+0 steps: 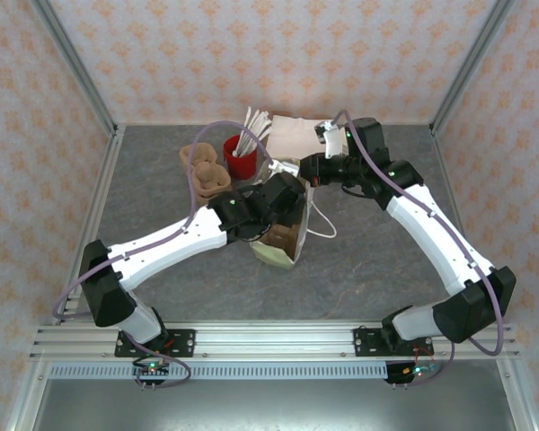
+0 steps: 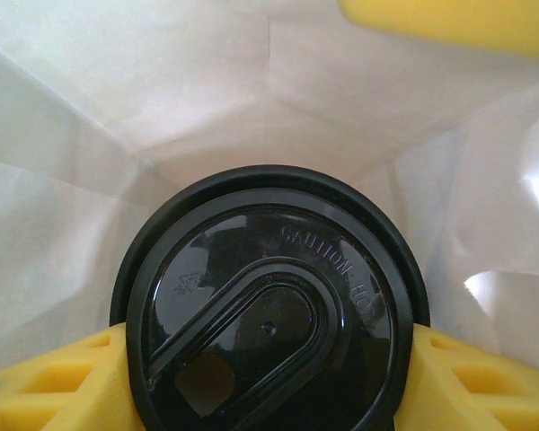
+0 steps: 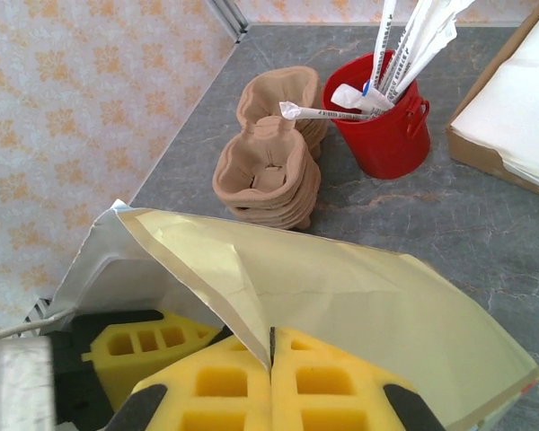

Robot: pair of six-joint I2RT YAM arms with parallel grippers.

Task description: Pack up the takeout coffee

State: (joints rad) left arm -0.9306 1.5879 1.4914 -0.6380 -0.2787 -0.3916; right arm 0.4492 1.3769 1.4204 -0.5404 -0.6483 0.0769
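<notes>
The takeout coffee (image 2: 269, 314) shows its black lid from above, deep inside the white interior of the paper bag (image 2: 207, 99). My left gripper (image 2: 269, 382) is shut on the cup, with a yellow finger pressed against each side just under the lid. The cup's sides are hidden. From above, the left gripper (image 1: 283, 205) reaches into the mouth of the tilted bag (image 1: 278, 250). My right gripper (image 3: 271, 359) is shut on the bag's upper edge (image 3: 251, 314) and holds the mouth apart. It stands at the right rear of the bag in the top view (image 1: 307, 171).
A red bucket of wrapped straws (image 3: 386, 135) and a stack of brown pulp cup carriers (image 3: 269, 180) stand behind the bag. A cardboard box of white napkins (image 1: 296, 135) sits at the back. The bag's string handle (image 1: 323, 226) lies on the grey table to the right.
</notes>
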